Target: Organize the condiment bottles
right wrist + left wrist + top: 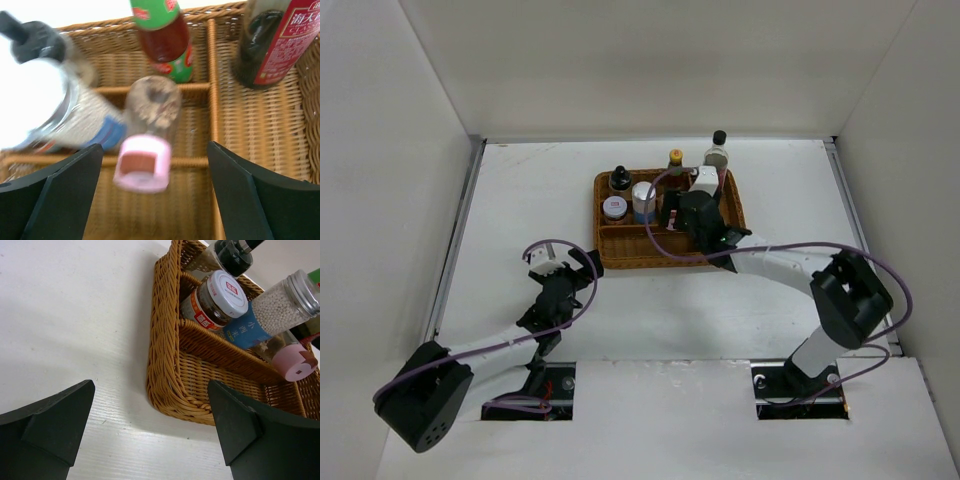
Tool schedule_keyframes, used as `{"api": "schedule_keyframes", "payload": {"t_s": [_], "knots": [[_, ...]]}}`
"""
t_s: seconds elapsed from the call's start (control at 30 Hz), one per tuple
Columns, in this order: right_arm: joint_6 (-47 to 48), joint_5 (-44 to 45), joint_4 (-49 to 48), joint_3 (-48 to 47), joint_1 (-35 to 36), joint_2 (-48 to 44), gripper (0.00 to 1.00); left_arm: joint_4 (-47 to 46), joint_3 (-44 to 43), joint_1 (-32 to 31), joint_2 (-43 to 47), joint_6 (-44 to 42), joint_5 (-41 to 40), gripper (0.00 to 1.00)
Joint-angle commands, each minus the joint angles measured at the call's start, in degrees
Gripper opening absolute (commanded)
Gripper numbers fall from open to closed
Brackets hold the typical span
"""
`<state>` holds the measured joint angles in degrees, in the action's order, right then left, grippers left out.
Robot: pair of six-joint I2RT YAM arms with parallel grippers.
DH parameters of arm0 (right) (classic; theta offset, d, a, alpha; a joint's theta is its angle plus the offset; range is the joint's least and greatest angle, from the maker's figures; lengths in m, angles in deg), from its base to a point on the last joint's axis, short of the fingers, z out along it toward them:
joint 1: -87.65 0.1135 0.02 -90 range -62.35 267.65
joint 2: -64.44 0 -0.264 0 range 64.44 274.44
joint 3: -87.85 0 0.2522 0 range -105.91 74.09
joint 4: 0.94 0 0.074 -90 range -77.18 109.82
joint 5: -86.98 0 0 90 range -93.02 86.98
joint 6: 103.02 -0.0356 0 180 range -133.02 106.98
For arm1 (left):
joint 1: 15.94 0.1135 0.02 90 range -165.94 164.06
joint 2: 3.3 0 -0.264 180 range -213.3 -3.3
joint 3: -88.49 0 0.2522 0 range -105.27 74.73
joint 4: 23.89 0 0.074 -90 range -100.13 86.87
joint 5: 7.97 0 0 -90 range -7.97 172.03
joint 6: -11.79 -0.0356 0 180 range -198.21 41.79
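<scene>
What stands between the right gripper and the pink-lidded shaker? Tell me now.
Nothing visible does. The right gripper hangs open with the pink-lidded shaker straight ahead in the wicker tray. The blue-white cylinder stands close beside the shaker, not in front.

We see bright, even light, a soft shadow beside the wicker tray, and the right wrist view blurred inside it.

Table left and near of wicker tray lies open to passage. Tray's far compartments crowded by condiment bottles; right gripper hangs over its middle, right arm crossing the near right
</scene>
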<state>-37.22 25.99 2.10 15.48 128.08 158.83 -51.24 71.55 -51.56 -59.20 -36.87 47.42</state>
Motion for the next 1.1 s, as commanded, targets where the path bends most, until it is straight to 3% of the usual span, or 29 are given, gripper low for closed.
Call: {"api": "schedule_keyframes", "payload": {"t_s": [0.0, 0.53, 0.73, 0.93, 1.07], "knots": [[-0.3, 0.2, -1.8, 1.7, 2.4, -6.2, 0.92, -1.7, -1.0, -0.1, -0.3, -0.4, 0.5, 1.0], [-0.1, -1.2, 0.2, -1.8, 1.5, 3.4, 0.88, -4.1, -0.3, -0.3, -1.1, 0.1, 1.0, 1.0], [0.7, 0.0, 0.0, -4.0, 0.9, 6.6, 0.79, -5.4, -0.2, -0.4, -2.5, 0.3, 1.7, 1.0], [2.7, 3.2, 0.4, -4.7, 1.2, 6.1, 0.54, -5.7, -0.3, -0.4, -3.7, 0.4, 2.2, 1.0], [4.3, 3.9, 4.5, -5.1, 1.6, 1.5, 0.49, -5.7, -1.0, -0.5, -4.5, 0.4, 2.4, 1.0]]}}
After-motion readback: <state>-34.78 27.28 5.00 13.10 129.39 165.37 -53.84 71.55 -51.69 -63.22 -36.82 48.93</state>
